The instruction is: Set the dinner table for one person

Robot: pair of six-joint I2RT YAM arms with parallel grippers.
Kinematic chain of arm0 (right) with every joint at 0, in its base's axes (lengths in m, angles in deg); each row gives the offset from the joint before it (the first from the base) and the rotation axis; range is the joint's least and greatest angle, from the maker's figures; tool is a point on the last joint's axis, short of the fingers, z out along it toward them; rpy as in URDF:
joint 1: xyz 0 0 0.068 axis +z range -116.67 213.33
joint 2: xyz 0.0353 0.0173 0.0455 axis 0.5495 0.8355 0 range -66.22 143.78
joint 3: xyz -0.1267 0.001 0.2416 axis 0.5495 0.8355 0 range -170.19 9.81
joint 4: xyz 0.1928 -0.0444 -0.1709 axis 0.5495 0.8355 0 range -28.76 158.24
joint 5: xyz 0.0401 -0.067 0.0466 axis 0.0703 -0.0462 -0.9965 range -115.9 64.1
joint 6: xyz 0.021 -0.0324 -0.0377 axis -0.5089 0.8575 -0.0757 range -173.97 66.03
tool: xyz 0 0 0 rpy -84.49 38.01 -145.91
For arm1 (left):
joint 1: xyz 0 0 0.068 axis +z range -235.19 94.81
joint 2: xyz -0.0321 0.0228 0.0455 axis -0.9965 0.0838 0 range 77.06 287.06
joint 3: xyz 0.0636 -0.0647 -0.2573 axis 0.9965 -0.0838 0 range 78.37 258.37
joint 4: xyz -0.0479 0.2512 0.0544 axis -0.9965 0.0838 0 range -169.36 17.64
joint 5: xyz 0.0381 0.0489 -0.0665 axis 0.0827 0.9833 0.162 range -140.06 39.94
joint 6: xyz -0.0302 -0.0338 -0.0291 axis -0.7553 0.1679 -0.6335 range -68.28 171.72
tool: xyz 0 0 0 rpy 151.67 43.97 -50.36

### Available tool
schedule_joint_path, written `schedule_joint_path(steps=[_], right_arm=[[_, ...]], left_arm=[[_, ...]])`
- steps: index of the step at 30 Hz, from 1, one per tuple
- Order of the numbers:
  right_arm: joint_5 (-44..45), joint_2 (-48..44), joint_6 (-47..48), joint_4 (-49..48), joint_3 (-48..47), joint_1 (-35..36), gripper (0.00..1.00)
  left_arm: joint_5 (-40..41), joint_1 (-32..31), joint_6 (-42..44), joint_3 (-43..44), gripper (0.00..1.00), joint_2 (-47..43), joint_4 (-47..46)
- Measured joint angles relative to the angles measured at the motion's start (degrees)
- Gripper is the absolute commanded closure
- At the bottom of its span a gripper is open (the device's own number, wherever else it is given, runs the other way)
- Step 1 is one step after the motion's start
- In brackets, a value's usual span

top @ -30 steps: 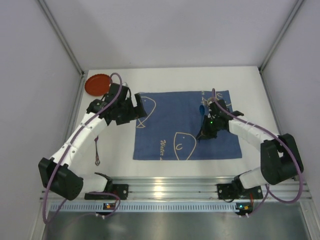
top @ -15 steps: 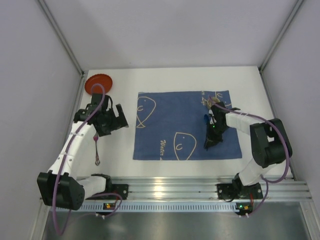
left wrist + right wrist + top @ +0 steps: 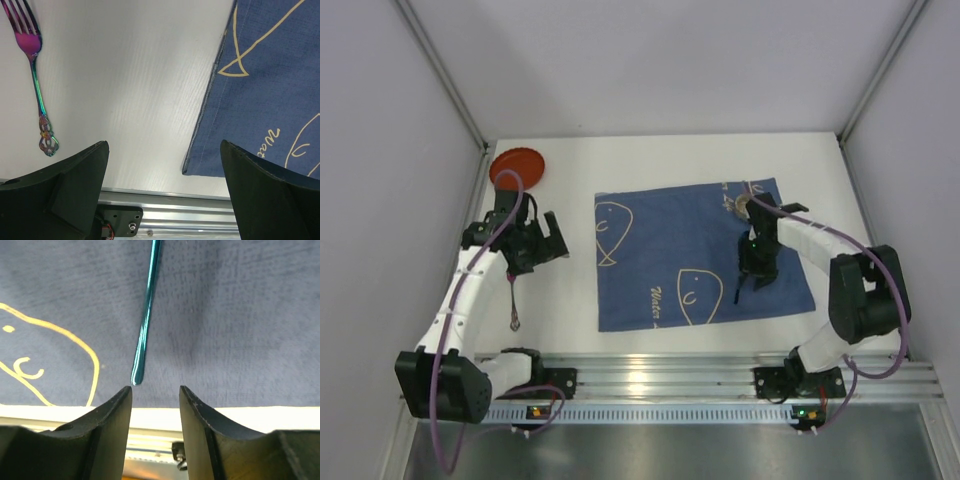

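Pale grey walls close in a white table (image 3: 670, 160) that fills the floor of the booth, with a ribbed metal rail (image 3: 660, 375) along its near edge. A blue cloth (image 3: 660, 255) with pale line drawings lies a bit askew on the middle and right of the table, its near corner close to the rail. A red plate (image 3: 516, 166) sits in the far left corner, well apart from the cloth. A fork (image 3: 36, 75) with a rainbow sheen lies on the bare top left of the cloth, its ornate handle end toward the rail.

The left gripper (image 3: 164, 150) hangs over the bare strip between fork and cloth. Its fingers are spread wide and nothing is between them.

The right gripper (image 3: 155, 390) is low over the right part of the cloth. Its fingers stand a narrow gap apart and grip nothing. A thin teal handle (image 3: 147, 315) lies flat on the cloth just ahead of them, its tip ending right by the left-hand finger. I can't make out what sort of utensil it is. Something small and brownish (image 3: 742, 205) sits at the far right edge of the cloth, too small to identify.
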Motion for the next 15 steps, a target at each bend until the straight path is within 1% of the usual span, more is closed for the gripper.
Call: schedule_joint_path(steps=[4, 5, 8, 11, 15], right_arm=[[0.4, -3.1, 0.6, 2.1, -1.7, 0.0, 0.57], [0.2, -3.6, 0.8, 2.2, -1.8, 0.0, 0.59], [-2.2, -4.4, 1.5, 2.8, -2.0, 0.0, 0.6], [-7.1, -5.7, 2.1, 2.7, -2.1, 0.2, 0.58], [-11.2, -9.3, 2.2, 2.7, -3.0, 1.5, 0.57]], left_arm=[[1.2, 1.0, 0.6, 0.1, 0.02, 0.6, 0.0], [1.4, 1.2, 0.7, 0.2, 0.02, 1.1, 0.0], [2.1, 1.4, 0.9, 1.1, 0.02, 3.7, -0.2], [2.7, 2.0, 0.9, 4.5, 0.02, 7.9, -0.4], [4.6, 3.3, -1.3, 12.5, 0.04, 14.8, -1.6]])
